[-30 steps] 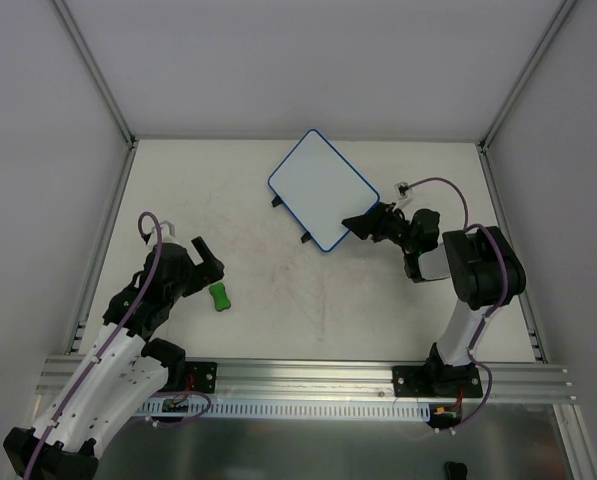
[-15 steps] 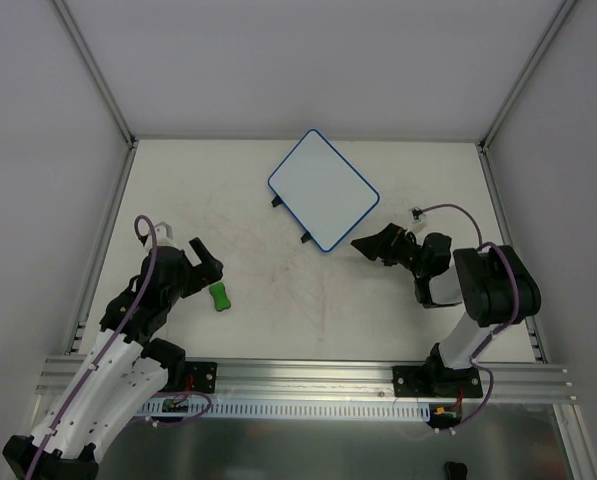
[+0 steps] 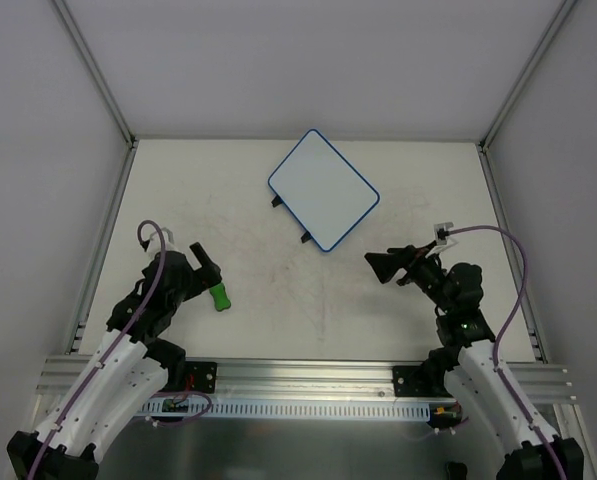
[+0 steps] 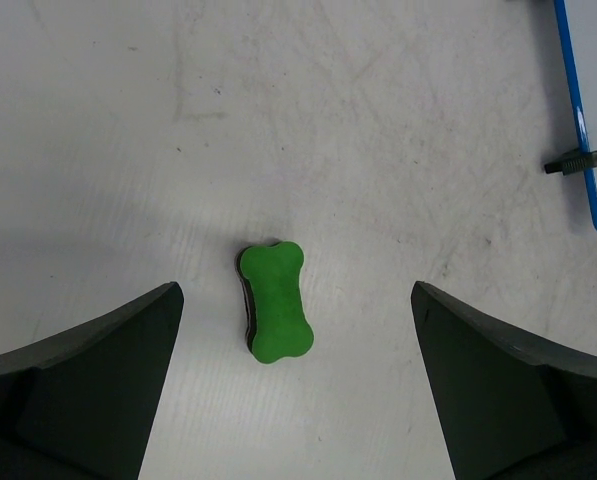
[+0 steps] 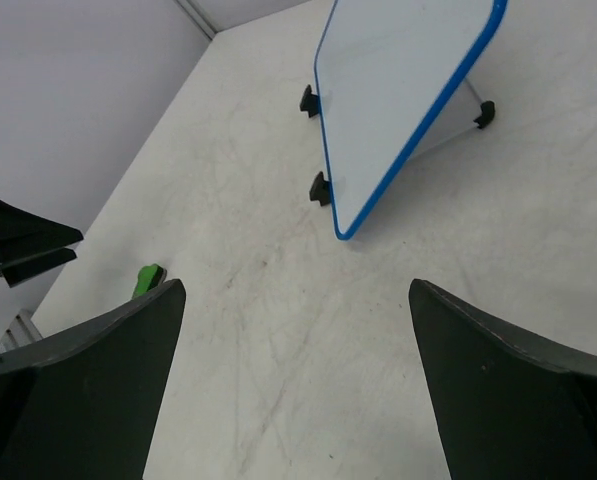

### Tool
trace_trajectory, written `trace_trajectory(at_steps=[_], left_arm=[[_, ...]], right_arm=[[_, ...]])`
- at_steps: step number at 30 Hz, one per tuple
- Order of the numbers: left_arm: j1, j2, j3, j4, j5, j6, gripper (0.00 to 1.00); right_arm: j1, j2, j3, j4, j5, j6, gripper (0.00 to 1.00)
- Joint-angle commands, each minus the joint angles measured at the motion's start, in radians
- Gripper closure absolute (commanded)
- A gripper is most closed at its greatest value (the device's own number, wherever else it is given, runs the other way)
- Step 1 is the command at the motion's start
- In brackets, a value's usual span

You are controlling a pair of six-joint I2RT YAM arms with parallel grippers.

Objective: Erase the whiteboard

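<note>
Ahead of the left gripper point(image 4: 298, 395), a small green bone-shaped eraser point(image 4: 275, 315) lies flat on the scuffed white table point(image 4: 128, 130). It sits in line with the gap between the two fingers and just beyond their tips. Nothing stands between gripper and eraser. Further ahead and to that gripper's right, one blue-framed corner of the whiteboard point(image 4: 583, 110) shows, with a black clip point(image 4: 573, 160) on its edge.

From above, the whiteboard point(image 3: 323, 190) rests on the far middle of the table, turned at an angle and well apart from both grippers. Its two clips face the left arm's side. Its surface reads plain white.

In the right wrist view the board point(image 5: 408, 100) looks tilted, clip edge down and a grey support under its other side. It lies ahead of the right gripper point(image 5: 298, 395), with bare tabletop between them.

The left gripper is spread wide; its fingers point(image 4: 88, 390) hold and touch nothing. The right gripper point(image 3: 378, 265) is likewise spread wide and grips nothing.
</note>
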Motion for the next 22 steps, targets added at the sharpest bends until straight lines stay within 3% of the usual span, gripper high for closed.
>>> trace_trajectory(at_steps=[1,4,12,16,22], left_arm=[[0.000,-0.019,-0.013,0.055,-0.066,0.049,0.01],[0.000,-0.071,-0.019,0.061,-0.060,0.061,0.01],[0.000,-0.303,-0.194,0.196,0.019,0.100,0.01],[0.001,-0.361,-0.208,0.201,0.026,0.112,0.01],[0.000,-0.302,-0.191,0.201,0.026,0.115,0.01]], right_arm=[[0.009,-0.153,0.030,-0.391,0.084,-0.133,0.01],[0.011,-0.282,-0.011,-0.494,0.145,-0.151,0.01],[0.009,-0.524,-0.111,-0.519,0.158,-0.117,0.01],[0.009,-0.502,-0.108,-0.530,0.158,-0.117,0.01],[0.009,-0.387,-0.088,-0.481,0.118,-0.125,0.01]])
